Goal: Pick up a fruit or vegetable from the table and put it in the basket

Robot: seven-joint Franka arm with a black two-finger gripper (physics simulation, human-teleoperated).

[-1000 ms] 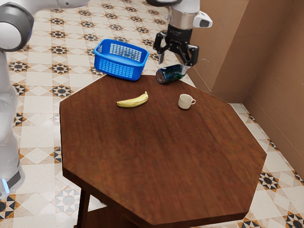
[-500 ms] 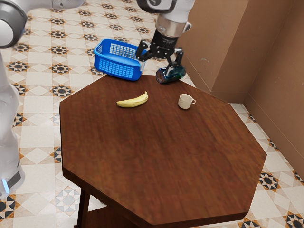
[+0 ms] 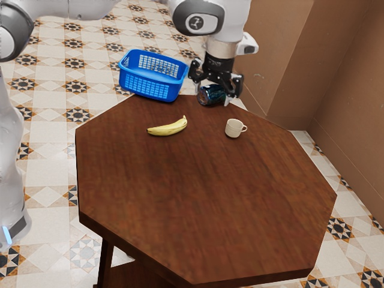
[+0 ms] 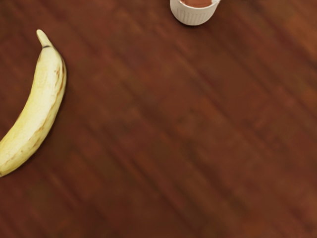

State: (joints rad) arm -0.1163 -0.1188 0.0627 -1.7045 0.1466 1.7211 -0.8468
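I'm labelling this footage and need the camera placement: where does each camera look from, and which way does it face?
Exterior view: sits raised at the arm's side, looking down across the table to the basket and can; the arm and open gripper show.
Wrist view: sits on the hand, facing down at the tabletop.
Shared: the banana and cup, the cup cut off by the wrist view's edge.

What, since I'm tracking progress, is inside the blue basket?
Inside the blue basket, I see its slotted far wall and no fruit; the near wall partly covers the bottom, so something small could hide there.
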